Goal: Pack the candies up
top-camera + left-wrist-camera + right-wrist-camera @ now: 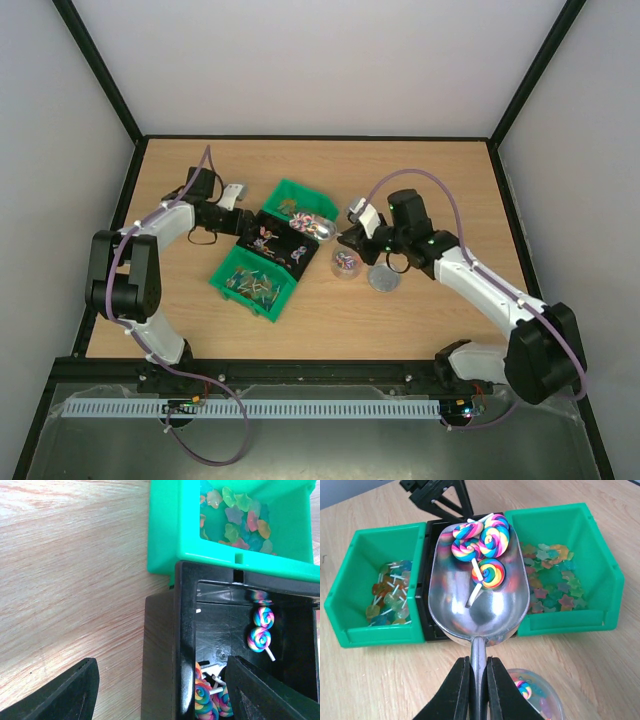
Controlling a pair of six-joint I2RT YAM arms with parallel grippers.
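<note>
- The right gripper [478, 666] has its two fingers clamped on the thin handle of a metal scoop [455, 600]. The grip is narrow, so I would turn the wrist slowly to stop the handle twisting between the pads.
- Just below the wrist stands a clear plastic jar [549, 686] with a few sweets already in the bottom. Its round silver lid [383, 278] lies flat on the wooden table [440, 180] just beside it.
- The step in hand looks like carrying a load to the jar. Hold the scoop level, draw it back over the jar's mouth, then tip it gently.
- The scoop's bowl is polished and smooth, so the load should slide all at once.
- In the bowl lie four candies [490, 572]: hard, flat swirl lollipops in mixed colours on thin white sticks. The sticks could catch on the jar's rim.
- The scoop hangs over a black bin [160, 655] of glossy hard plastic that holds more of these swirls.
- A green bin [350, 615] on one side holds translucent sweets on sticks. Another green bin [610, 580] on the other side holds small star shapes.
- At the far side, the left gripper [162, 662] has its fingers apart astride the black bin's wall, one inside and one outside. I cannot tell whether they touch it.
</note>
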